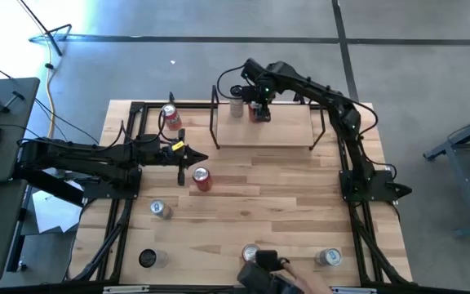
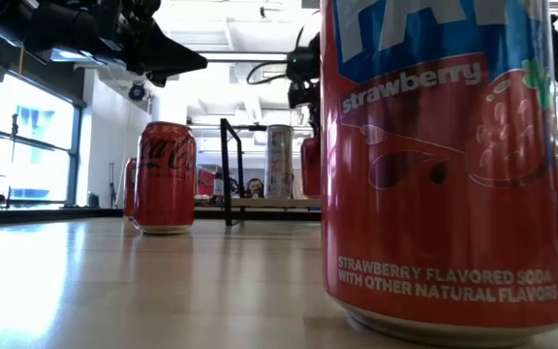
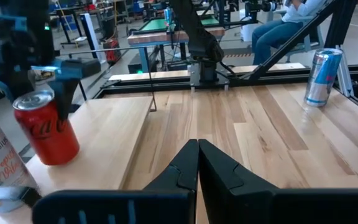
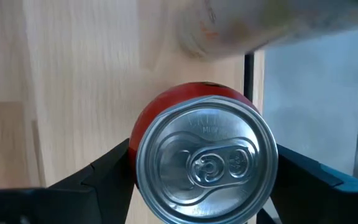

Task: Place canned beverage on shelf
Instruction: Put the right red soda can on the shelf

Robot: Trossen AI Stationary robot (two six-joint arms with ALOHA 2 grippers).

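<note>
The shelf (image 1: 284, 131), a light-wood board in black rods, stands at the table's far side. A red can (image 1: 259, 113) stands at its far left part, next to a tall pale can (image 1: 237, 105). My right gripper (image 1: 256, 100) is above the red can, shut on it; the can's silver top (image 4: 205, 163) shows between the fingers. In the left wrist view the red can (image 3: 46, 132) has its base on the board. My left gripper (image 1: 184, 159) is shut and empty over the table's left half, near another red can (image 1: 201, 179). My right gripper pinches the red can between its two fingers, one on each side of the can's upper wall (image 4: 133, 163) just below the rim. The fingers (image 4: 101, 171) come from above, pointing down. The can is upright, with its base on the shelf board (image 3: 104, 124).
Loose cans stand on the table: a red one at the far left (image 1: 170, 117), a silver one (image 1: 161, 210), a dark one (image 1: 148, 258), and two near the front edge (image 1: 251, 254) (image 1: 328, 258). A strawberry can (image 2: 444, 165) fills the low view. A person sits beyond the table (image 3: 284, 25).
</note>
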